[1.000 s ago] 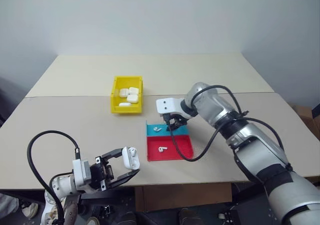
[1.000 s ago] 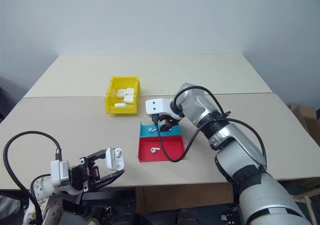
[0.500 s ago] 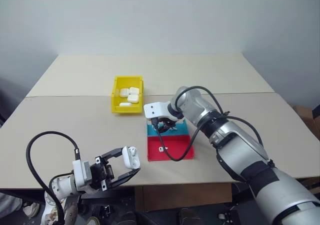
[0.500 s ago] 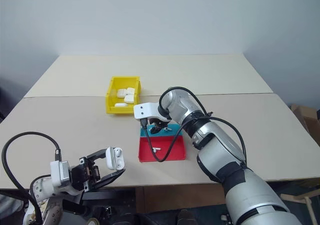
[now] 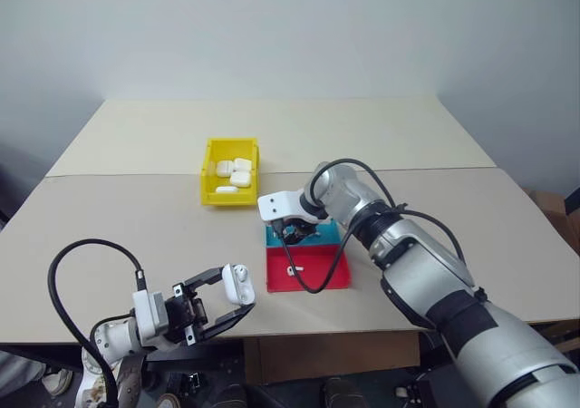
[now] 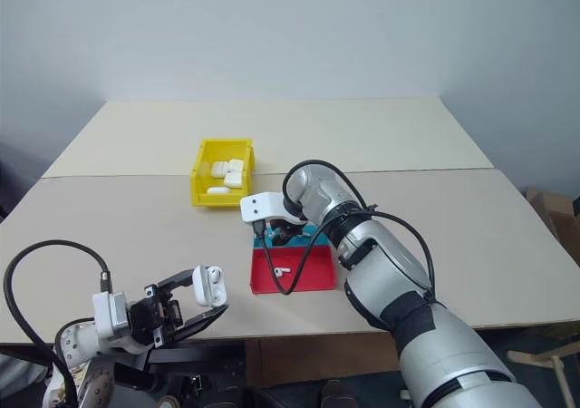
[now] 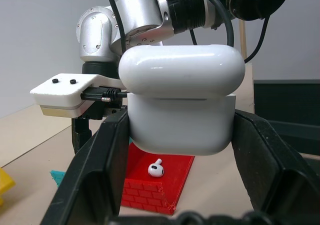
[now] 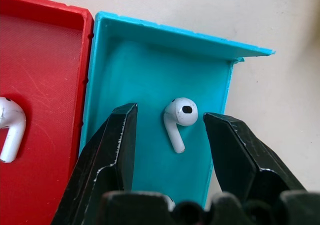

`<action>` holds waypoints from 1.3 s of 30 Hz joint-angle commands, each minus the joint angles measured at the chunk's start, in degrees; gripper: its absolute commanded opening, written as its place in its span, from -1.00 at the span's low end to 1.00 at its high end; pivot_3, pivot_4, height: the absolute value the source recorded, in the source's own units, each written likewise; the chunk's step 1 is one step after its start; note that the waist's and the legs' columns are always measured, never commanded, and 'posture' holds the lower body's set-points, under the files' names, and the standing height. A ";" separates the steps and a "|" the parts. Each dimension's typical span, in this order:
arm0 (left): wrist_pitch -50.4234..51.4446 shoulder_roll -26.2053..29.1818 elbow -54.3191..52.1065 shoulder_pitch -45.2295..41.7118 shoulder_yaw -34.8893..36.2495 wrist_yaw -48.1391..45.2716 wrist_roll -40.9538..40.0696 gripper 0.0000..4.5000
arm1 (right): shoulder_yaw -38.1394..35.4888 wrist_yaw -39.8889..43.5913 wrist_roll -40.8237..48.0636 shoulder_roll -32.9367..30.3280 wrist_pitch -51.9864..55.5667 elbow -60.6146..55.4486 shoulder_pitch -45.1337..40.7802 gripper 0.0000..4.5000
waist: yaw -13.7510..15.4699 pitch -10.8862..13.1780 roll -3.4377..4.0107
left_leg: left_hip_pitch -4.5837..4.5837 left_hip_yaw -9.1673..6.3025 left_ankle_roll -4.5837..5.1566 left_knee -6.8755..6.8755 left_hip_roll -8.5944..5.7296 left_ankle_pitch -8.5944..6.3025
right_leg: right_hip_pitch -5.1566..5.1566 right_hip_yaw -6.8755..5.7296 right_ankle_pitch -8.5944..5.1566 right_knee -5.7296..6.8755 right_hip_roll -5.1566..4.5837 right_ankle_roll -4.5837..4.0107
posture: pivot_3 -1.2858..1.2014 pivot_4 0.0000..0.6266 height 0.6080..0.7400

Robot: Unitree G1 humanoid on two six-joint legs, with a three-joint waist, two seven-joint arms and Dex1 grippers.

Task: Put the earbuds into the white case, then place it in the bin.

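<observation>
Right wrist view: right gripper (image 8: pixel 171 130) spread, straddling earbud (image 8: pixel 179 119) in blue tray (image 8: pixel 125 55); left gripper (image 7: pixel 180 150) pinching white case (image 7: pixel 181 105).

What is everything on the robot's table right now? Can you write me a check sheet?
Surface: two beige tables pushed together.
Job's things: white case with lid open, in the left gripper; two earbuds in the blue tray half, one earbud in the red half; yellow bin behind the tray.
Clutter: several other white cases lie in the bin.
Grippers: left gripper shut on the case; right gripper open, fingers either side of one blue-half earbud.
Cables: black cables loop by both wrists.
Surroundings: plain grey wall.
</observation>
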 commanded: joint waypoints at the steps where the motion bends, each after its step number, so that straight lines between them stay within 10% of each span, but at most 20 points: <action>1: -1.30 0.31 -2.53 0.42 -0.44 0.67 0.15 0.23 | -1.51 -0.42 -0.46 0.53 -0.90 0.37 -2.07 0.14 | 0.01 0.00 0.00 | 0.00 0.00 0.00 0.00 0.00 0.00 | 0.00 0.00 0.00 0.00 0.00 0.00 | 0.03 -0.52 1.00; 39: -2.04 1.22 -1.97 0.52 -0.68 1.82 0.70 0.23 | -2.29 -1.08 -3.45 1.56 -4.81 3.23 -1.45 -0.50 | -0.03 0.00 0.01 | 0.02 0.00 0.00 0.00 0.00 0.00 | 0.02 0.00 0.00 0.01 0.00 -0.01 | 0.03 -0.52 1.00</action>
